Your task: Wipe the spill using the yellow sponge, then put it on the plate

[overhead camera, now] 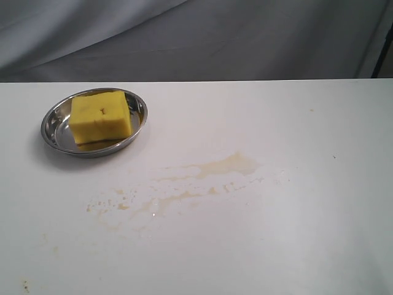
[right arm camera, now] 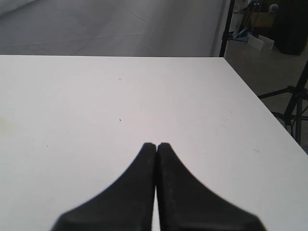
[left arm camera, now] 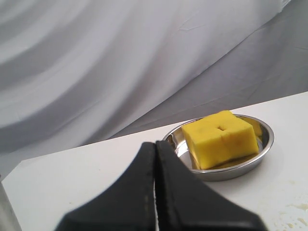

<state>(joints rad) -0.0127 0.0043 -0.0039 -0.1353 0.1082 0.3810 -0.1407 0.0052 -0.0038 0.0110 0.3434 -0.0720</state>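
Note:
The yellow sponge (overhead camera: 101, 116) (left arm camera: 222, 138) lies in the steel plate (overhead camera: 53, 119) (left arm camera: 265, 148) at the back left of the white table. Pale brownish smears of the spill (overhead camera: 230, 165) stretch across the table's middle, with specks trailing toward the left (overhead camera: 116, 200). No arm shows in the exterior view. In the left wrist view my left gripper (left arm camera: 155, 143) is shut with nothing in it, a short way from the plate. In the right wrist view my right gripper (right arm camera: 157, 144) is shut and empty above bare table.
A grey cloth backdrop (overhead camera: 196, 37) hangs behind the table. The table's right edge (right arm camera: 260, 103) drops off to a floor with stands and cables (right arm camera: 293, 96). A faint stain (right arm camera: 9, 125) shows at the side of the right wrist view.

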